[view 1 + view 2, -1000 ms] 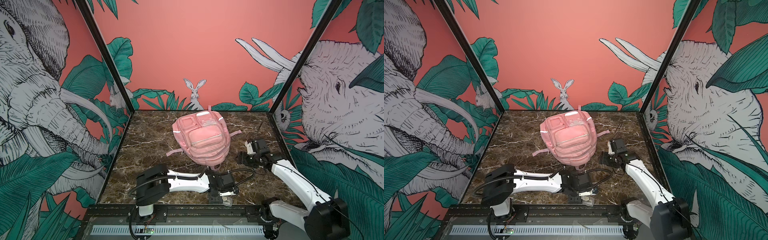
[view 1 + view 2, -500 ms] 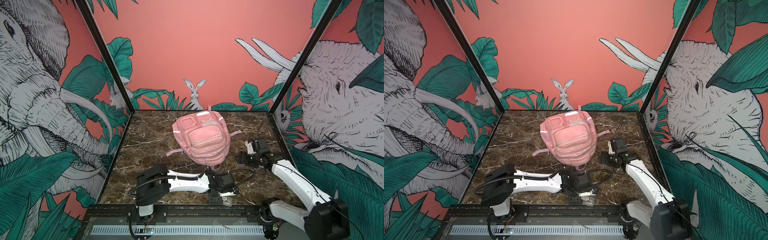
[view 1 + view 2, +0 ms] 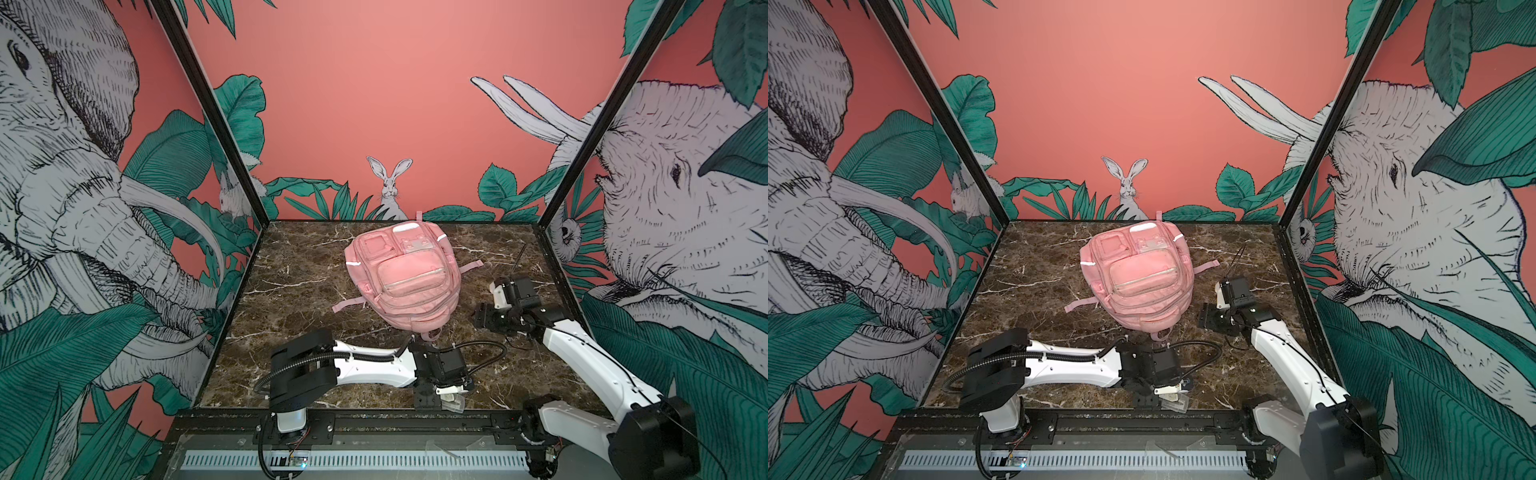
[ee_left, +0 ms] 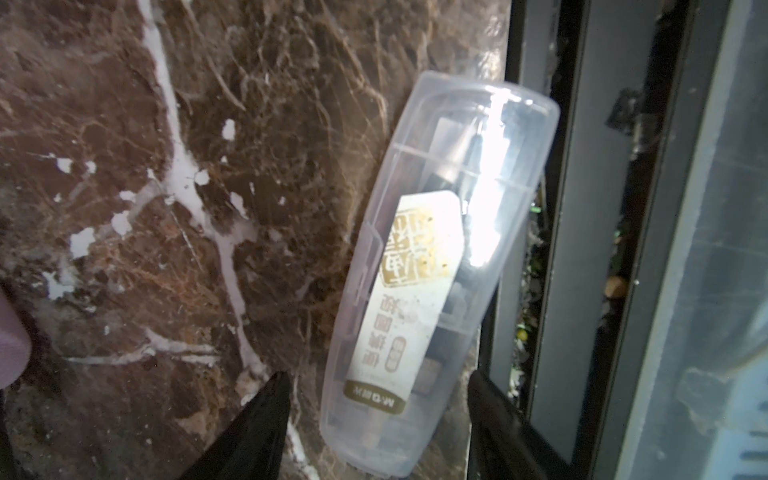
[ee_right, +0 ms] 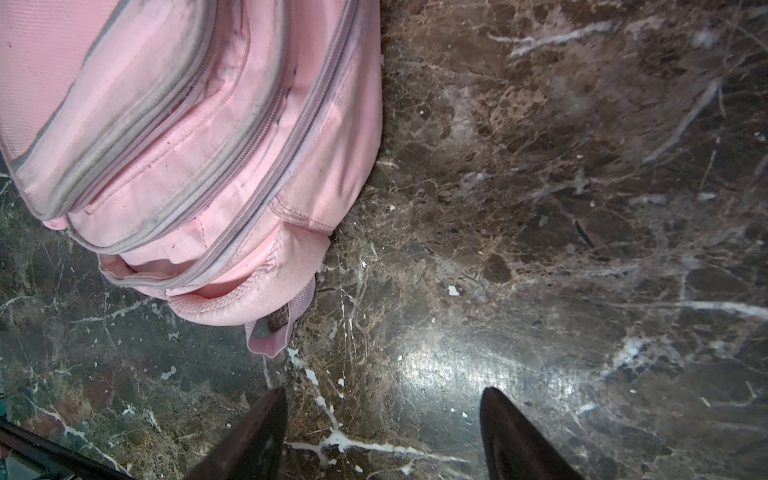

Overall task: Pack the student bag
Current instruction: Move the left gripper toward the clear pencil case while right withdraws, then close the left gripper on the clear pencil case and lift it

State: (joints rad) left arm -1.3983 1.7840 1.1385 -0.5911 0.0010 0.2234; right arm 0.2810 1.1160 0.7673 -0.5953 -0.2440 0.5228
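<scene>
Backpack in soft pink fabric with silver reflective strips, the student bag (image 3: 401, 274) lies pockets-up around the middle of the brown marble tabletop (image 3: 299, 286), as both top views show. Just beside its near end, the right gripper (image 5: 384, 399) hangs with jaws spread over bare marble, grasping nothing. Nearer the front edge, well apart from the bag, the left gripper (image 4: 378, 395) stands released, its jaws flanking one end of a clear oblong plastic case (image 4: 478, 232) bearing a white and gold label (image 4: 415, 270).
</scene>
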